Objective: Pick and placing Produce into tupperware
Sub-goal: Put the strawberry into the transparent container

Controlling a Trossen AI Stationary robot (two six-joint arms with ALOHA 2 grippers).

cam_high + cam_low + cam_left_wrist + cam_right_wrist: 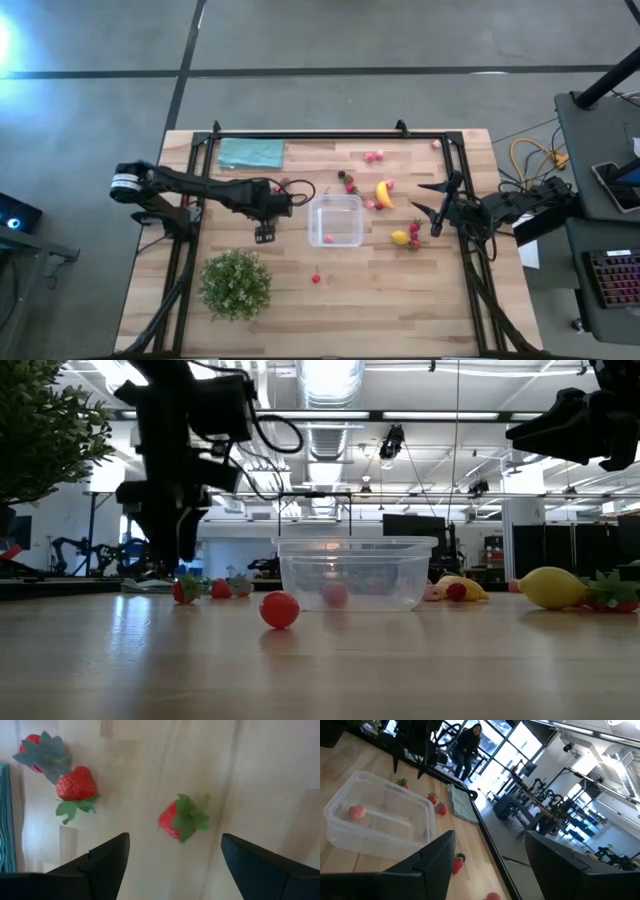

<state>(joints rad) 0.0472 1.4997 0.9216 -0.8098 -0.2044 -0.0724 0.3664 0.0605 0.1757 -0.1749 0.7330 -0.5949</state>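
Your left end effector [172,862] hangs wide open over a strawberry [181,818] beside the tupperware [336,221]; your right end effector [490,865] waits wide open near the lemon [400,237].

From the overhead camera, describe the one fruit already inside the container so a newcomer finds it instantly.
Find the clear square tupperware at the table's middle. In its corner nearest the green plant lies one small pink fruit, the only piece inside; every other fruit sits on bare wood.

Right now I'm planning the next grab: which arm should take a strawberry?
Left. Its open gripper hangs right over a strawberry beside the tupperware. The right gripper is raised, tilted away.
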